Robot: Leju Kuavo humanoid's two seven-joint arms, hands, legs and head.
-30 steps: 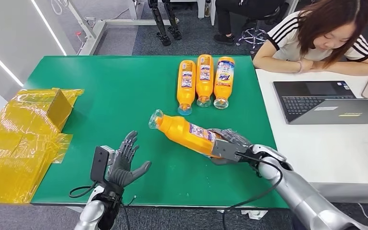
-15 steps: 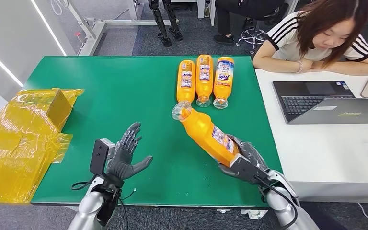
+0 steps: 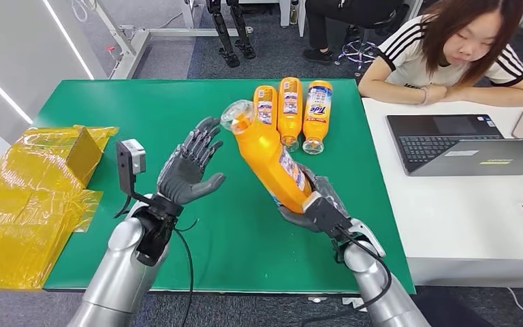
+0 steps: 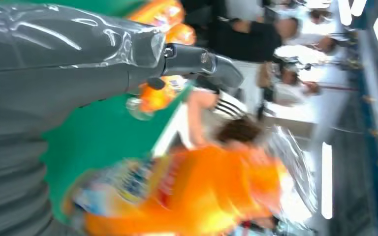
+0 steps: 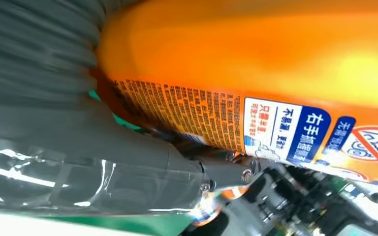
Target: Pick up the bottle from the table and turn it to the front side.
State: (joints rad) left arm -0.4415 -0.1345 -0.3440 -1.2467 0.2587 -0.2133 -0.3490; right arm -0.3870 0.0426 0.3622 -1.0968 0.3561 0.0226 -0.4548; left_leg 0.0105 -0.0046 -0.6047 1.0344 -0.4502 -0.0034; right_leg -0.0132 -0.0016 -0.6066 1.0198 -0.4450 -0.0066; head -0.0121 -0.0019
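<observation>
Now an orange bottle (image 3: 267, 155) is gripped at its base by the right hand (image 3: 311, 204), tilted above the green table (image 3: 143, 116); beside the bottle, the left hand (image 3: 187, 170) is held spread, empty.

Green table (image 3: 177, 129) carries three orange bottles (image 3: 290, 112) lying side by side, beyond the right hand (image 3: 313, 208), and a yellow plastic-wrapped pile (image 3: 34, 191) well to the outside of the left hand (image 3: 187, 170). Adjacent white table (image 3: 463, 211) carries a laptop (image 3: 463, 143).
</observation>
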